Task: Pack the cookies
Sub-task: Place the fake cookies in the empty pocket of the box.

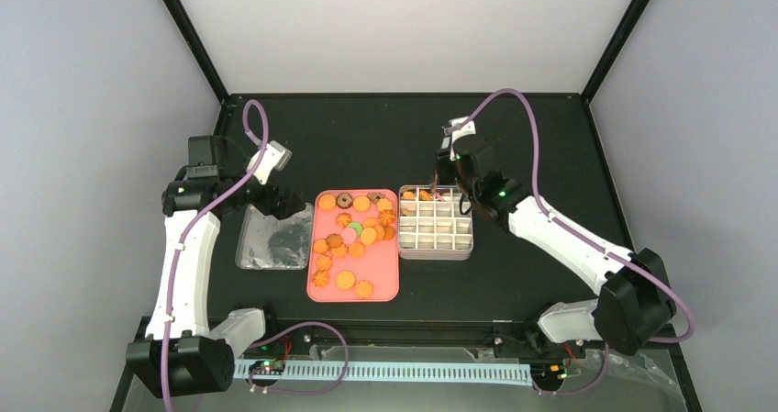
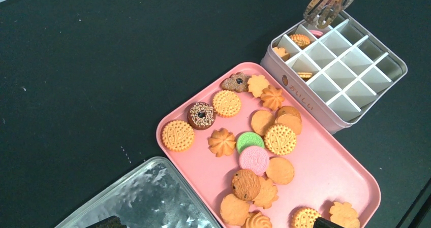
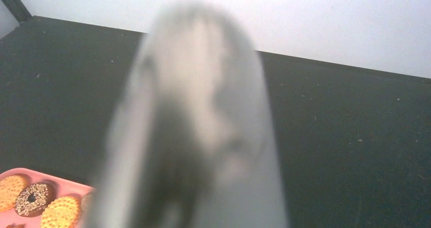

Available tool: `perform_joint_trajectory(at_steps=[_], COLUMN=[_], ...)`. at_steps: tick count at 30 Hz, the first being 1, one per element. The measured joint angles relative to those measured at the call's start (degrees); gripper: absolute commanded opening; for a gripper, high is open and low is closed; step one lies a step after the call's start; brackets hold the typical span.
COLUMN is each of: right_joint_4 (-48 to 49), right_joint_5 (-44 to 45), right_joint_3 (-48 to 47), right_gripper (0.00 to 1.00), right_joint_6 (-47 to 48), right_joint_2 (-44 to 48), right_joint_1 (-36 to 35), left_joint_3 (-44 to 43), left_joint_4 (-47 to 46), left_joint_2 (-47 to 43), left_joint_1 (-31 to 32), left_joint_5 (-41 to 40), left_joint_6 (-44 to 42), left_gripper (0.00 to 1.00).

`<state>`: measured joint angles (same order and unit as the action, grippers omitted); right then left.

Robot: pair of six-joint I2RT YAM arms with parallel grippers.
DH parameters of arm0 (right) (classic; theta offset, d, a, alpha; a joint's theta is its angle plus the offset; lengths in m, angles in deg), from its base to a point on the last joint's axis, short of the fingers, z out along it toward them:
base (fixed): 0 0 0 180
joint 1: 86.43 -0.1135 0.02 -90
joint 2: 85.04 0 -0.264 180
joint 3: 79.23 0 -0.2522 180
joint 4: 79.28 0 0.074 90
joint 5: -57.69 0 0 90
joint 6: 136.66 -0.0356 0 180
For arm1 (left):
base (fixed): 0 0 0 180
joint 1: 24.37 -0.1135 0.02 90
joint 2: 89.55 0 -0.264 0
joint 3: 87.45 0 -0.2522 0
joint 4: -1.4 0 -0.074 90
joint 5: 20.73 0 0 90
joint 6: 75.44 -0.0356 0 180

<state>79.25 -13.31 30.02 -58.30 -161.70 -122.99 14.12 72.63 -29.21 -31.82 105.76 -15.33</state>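
Black table [image 1: 385,128] is spread between pale walls [image 1: 92,109]. At its middle the pink tray [image 2: 325,157] is laid, the white gridded tin [image 2: 305,98] just beside it, a silvery lid [image 2: 147,192] on the other side. Most of the cookies [image 2: 279,139] are found on the tray; a few are seated in the tin's far cells. The left tool [image 1: 275,196] is seen spread apart above the lid's far edge. The right tool [image 1: 450,169] is poised above the tin's far corner with shiny tongs [image 2: 330,4]; whether it is clamped cannot be told. Depositing is judged to be in hand; next, the tongs must be brought back to the tray and closed on one cookie.
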Motion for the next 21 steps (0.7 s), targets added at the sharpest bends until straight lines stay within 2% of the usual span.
perform_joint_trajectory(at_steps=[8,10,17,21], right_joint_4=[0.2,0.5,1.6,2.0], right_joint_5=[-3.4,-3.3,-3.1,-3.1], right_joint_3=[0.0,0.0,-0.2,-0.2], right_gripper=[0.46,0.46,0.45,0.40], right_joint_6=[0.0,0.1,0.3,-0.2], right_joint_2=[2.8,3.6,3.4,1.3], right_joint_1=[-2.1,-5.1,-22.7,-29.3], left_joint_3=[0.0,0.0,0.0,0.0], left_joint_4=[0.0,0.0,0.1,0.2], left_joint_2=[0.0,0.1,0.6,0.5], left_joint_1=[0.0,0.0,0.0,0.0], left_joint_5=[0.0,0.0,0.0,0.0], left_joint_6=[0.0,0.0,0.0,0.0], left_gripper=[0.99,0.99,0.99,0.99])
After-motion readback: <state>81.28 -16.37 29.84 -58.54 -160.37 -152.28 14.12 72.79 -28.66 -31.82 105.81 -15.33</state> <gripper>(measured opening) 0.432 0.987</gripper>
